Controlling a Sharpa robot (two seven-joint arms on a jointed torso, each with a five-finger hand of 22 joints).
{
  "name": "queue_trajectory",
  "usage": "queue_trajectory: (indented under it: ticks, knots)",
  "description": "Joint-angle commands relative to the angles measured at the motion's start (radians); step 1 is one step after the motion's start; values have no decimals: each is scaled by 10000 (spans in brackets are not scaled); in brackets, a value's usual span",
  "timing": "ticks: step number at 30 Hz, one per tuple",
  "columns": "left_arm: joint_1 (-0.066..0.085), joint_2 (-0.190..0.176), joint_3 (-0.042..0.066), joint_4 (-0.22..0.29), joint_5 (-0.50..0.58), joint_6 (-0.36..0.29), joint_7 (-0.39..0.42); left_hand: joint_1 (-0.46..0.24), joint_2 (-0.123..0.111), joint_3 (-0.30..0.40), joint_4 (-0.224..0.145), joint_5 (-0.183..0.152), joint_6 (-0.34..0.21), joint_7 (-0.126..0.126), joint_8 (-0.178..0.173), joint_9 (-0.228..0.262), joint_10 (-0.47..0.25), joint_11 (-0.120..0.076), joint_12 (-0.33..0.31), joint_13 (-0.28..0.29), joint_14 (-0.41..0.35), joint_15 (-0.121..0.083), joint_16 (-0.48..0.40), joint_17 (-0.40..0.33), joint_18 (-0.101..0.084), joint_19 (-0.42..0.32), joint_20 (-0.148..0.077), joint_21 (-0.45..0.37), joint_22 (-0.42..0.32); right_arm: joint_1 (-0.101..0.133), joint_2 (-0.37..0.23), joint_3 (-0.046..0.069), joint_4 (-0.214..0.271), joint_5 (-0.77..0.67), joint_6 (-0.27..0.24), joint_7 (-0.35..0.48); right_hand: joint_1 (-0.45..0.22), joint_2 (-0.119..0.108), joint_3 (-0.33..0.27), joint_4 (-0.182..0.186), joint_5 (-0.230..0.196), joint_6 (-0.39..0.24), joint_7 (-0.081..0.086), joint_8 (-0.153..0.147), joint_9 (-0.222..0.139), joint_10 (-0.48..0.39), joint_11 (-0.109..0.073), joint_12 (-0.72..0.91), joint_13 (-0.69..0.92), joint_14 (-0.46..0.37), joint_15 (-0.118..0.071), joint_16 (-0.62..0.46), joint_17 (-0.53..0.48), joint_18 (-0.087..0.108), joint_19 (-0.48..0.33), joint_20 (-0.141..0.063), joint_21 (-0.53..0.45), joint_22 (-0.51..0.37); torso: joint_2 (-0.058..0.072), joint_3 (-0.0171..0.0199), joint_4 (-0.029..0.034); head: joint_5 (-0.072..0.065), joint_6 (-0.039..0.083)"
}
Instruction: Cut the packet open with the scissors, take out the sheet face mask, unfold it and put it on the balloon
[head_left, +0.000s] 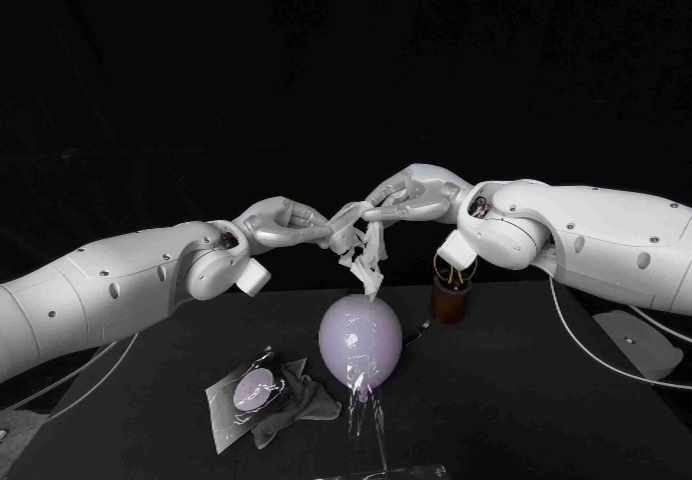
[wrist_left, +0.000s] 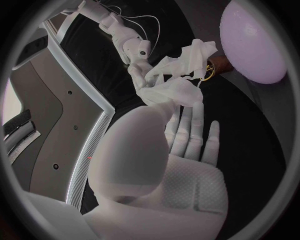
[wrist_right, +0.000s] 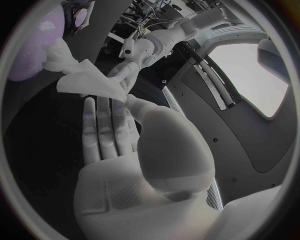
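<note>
Near the centre of the frame, just above the middle, two white robot arms meet over a black table (head_left: 548, 400). The left hand (head_left: 289, 222) reaches in from the left and the right hand (head_left: 408, 197) from the right. Each pinches one side of the white sheet mask (head_left: 361, 250) at its fingertips, so both hands are clamped on the mask. The mask hangs between them crumpled and twisted, not yet flat, and its loose tail drops to just above the pale lilac balloon (head_left: 361, 338), which stands upright in the middle of the frame. The cut packet (head_left: 257, 392) lies on the table at lower left, well apart from the balloon. A brown holder (head_left: 451, 300) stands just right of the balloon. The step in hand appears to be unfolding the mask. To do it well, the hands should likely draw apart sideways slowly, each keeping its pinch on an opposite edge so the damp folds peel open rather than tear. The tail is best lifted clear of the balloon until the sheet is spread. A light balloon may tip if the mask drags on it, so lowering it centred over the top seems wise.
</note>
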Motion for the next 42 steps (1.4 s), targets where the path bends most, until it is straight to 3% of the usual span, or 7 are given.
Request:
queue_trajectory:
  ticks: [1, 13, 18, 24, 26, 32, 42]
  knots:
    - [125, -34, 43, 78, -106, -249, 309, -15, -74, 214, -56, 32, -119, -15, 88, 940, -48, 40, -32, 16, -136, 41, -39, -58, -141, 99, -14, -43, 0, -30, 24, -19, -99, -483, -368, -144, -45, 41, 44, 11, 25, 46, -9, 28, 7, -1, -4, -39, -1, 55, 31, -57, 12, 60, 43, 12, 31, 9, -9, -2, -2, -17, -6]
    - [544, -80, 72, 116, -715, -227, -14, -309, -250, 600, -257, 30, -230, 32, 318, 1371, 16, 27, 48, 44, -330, 70, 49, -173, -133, 451, -19, -8, 36, -124, 44, -61, -241, -718, -681, -202, -56, 38, 50, 7, 25, 39, -8, 30, 9, -6, -1, -47, -3, 51, 34, -64, 12, 59, 42, 13, 31, 10, -2, 0, -1, -53, 13]
    - [628, -48, 72, 60, -1080, -527, -172, -571, -442, 982, -462, 30, -175, 2, 359, 1559, 264, -19, 270, 106, -773, 128, 29, -264, -48, 1851, -51, 317, 232, -131, 32, -65, -251, -731, -819, -192, -80, 27, 65, -7, 25, 19, -2, 34, 14, -25, 6, -72, -8, 44, 37, -80, 12, 59, 41, 16, 33, 13, 2, -2, 1, -64, 23]
    - [708, 14, 73, 63, -1369, -980, -222, -798, -378, 1093, -546, 29, -205, -23, 346, 1681, 267, -14, 427, 156, -1117, 176, 78, -273, 50, 2156, -88, 503, 315, -137, 18, -68, -245, -651, -837, -202, -245, -110, 53, -89, 22, -160, 95, -1, 13, -336, 121, -315, -59, -36, 105, -180, 17, 48, 9, 50, 18, 15, 0, -8, 2, -44, 19]
    - [733, 35, 75, 81, -1385, -1088, -210, -881, -334, 1127, -593, 29, -223, -29, 347, 1747, 212, 13, 492, 177, -1543, 256, -27, -317, 94, 2196, -108, 541, 335, -142, 21, -71, -234, -601, -811, -218, -291, -132, 39, -74, 23, -196, 115, -24, 0, -388, 141, -351, -64, -55, 116, -194, 19, 47, -2, 57, 9, 9, 0, -6, 1, -51, 22]
    - [844, 58, 122, 160, -1243, -1342, -140, -1052, -257, 1128, -743, 27, -253, 0, 361, 1925, 172, 64, 783, 286, -2619, 439, -195, -378, 207, 2045, -128, 501, 334, -176, 39, -83, -225, -477, -714, -273, -784, -509, -74, 190, 23, -845, 497, -543, -293, -1157, 488, -780, -93, -285, 282, -318, 60, 39, -145, 177, -143, -100, 7, 3, 1, -50, 36]
    - [1203, 0, 223, 325, -1142, -1539, -123, -1175, -169, 1084, -909, 27, -255, 2, 334, 2091, 256, 8, 1350, 532, -3368, 490, -124, -360, 346, 1814, -93, 425, 326, -272, 43, -96, -293, -323, -654, -286, -805, -544, -42, 220, 24, -842, 530, -598, -345, -1317, 534, -794, -85, -300, 307, -320, 96, 49, -149, 207, -176, -135, -5, 9, 2, -32, 45]
